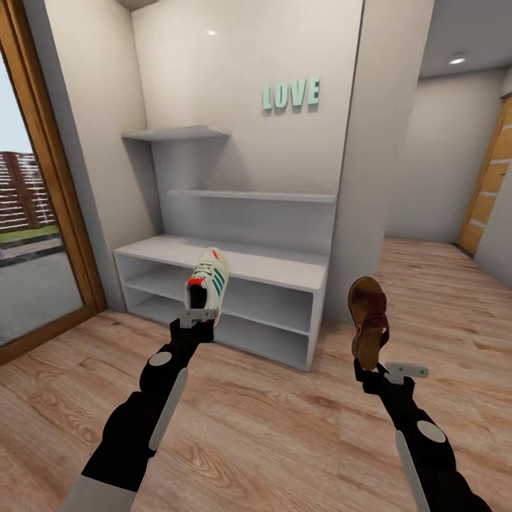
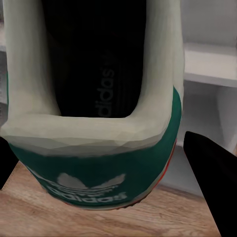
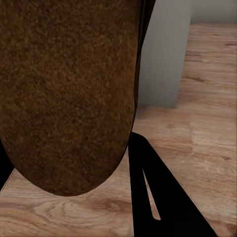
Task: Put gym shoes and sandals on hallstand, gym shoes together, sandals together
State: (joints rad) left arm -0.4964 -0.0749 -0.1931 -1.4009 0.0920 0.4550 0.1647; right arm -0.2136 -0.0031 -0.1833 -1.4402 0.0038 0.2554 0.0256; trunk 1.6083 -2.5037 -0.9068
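My left gripper is shut on the heel of a white gym shoe with green stripes, held toe-up in front of the hallstand. In the left wrist view the gym shoe shows its dark inside and green heel patch, with a black finger beside it. My right gripper is shut on a brown sandal, held upright above the corridor floor, right of the rack. In the right wrist view the sandal's cork sole sits against a black finger.
The white rack has a bench top, two low shelf openings, wall shelves and teal letters. A glass door with a wooden frame stands at the left. A white pillar flanks the rack's right side; another wooden door is far right.
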